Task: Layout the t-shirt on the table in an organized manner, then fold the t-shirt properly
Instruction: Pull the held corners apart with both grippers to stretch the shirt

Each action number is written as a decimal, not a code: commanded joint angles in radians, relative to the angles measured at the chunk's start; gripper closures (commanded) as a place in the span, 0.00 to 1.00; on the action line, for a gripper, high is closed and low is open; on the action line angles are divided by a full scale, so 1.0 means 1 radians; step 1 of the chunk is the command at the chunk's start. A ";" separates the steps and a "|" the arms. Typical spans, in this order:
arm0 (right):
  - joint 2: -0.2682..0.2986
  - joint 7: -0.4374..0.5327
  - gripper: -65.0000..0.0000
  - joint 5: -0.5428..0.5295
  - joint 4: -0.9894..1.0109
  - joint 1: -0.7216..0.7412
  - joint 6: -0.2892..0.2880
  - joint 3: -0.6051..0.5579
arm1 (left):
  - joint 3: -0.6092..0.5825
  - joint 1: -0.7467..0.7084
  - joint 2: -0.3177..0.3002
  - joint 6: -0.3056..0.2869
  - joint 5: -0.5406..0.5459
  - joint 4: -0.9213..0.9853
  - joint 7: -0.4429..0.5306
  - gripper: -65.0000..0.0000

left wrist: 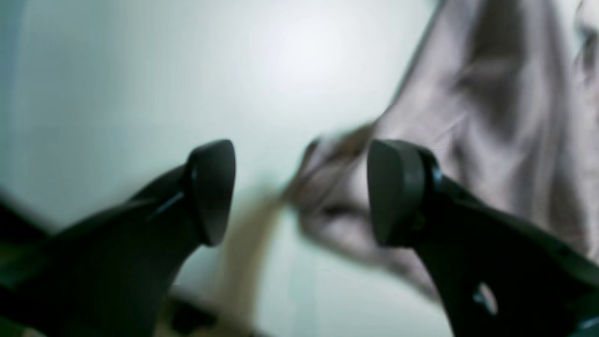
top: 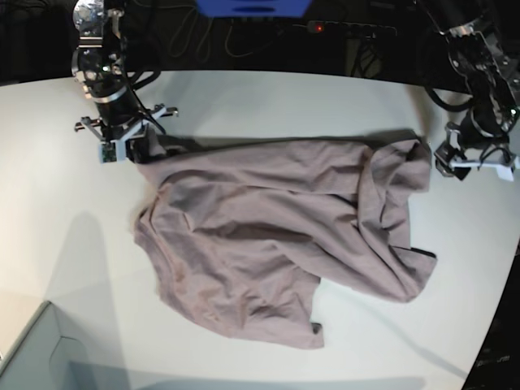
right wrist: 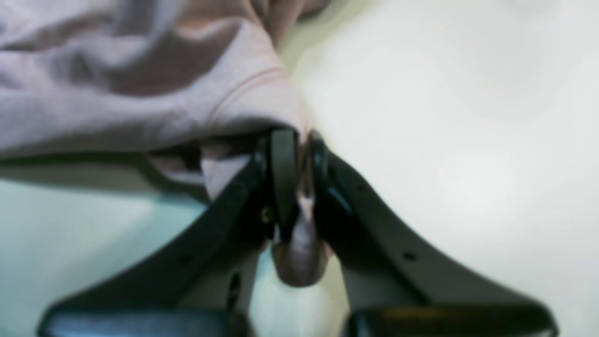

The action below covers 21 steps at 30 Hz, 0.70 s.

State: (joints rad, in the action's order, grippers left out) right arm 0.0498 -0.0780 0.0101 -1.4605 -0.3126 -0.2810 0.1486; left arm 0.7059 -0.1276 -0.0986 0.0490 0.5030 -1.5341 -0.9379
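Observation:
The mauve t-shirt lies spread but crumpled on the white table, with folds bunched toward its right side. My right gripper is shut on a hemmed edge of the t-shirt. In the base view it holds the shirt's upper-left corner. My left gripper is open and empty, with a bunched shirt edge just beyond its fingers. In the base view it sits just right of the shirt's upper-right corner. The neck label is not visible.
A grey box corner is at the front left. Cables, a blue object and a power strip lie beyond the table's far edge. The table's curved edge runs down the right side.

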 commanded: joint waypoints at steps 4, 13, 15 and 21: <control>0.003 0.034 1.00 -0.014 -0.104 -0.021 -0.005 0.003 | -0.005 -0.063 0.040 -0.004 0.044 -0.039 0.009 0.34; 0.002 0.028 1.00 -0.014 -0.133 -0.017 -0.005 0.003 | -0.117 -0.119 0.083 -0.004 -0.031 -0.073 0.020 0.34; 0.003 0.027 1.00 -0.014 -0.133 -0.017 -0.005 0.003 | -0.139 -0.103 0.079 -0.004 -0.065 -0.070 0.023 0.34; 0.003 0.027 1.00 -0.014 -0.133 -0.017 -0.005 0.003 | -0.202 -0.022 0.076 -0.004 -0.166 -0.021 0.023 0.34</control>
State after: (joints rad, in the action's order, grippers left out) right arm 0.0479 -0.0814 0.0029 -1.5738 -0.3328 -0.2810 0.1486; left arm 0.5045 -0.1589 -0.0166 0.0498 0.3290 -1.5391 -0.9226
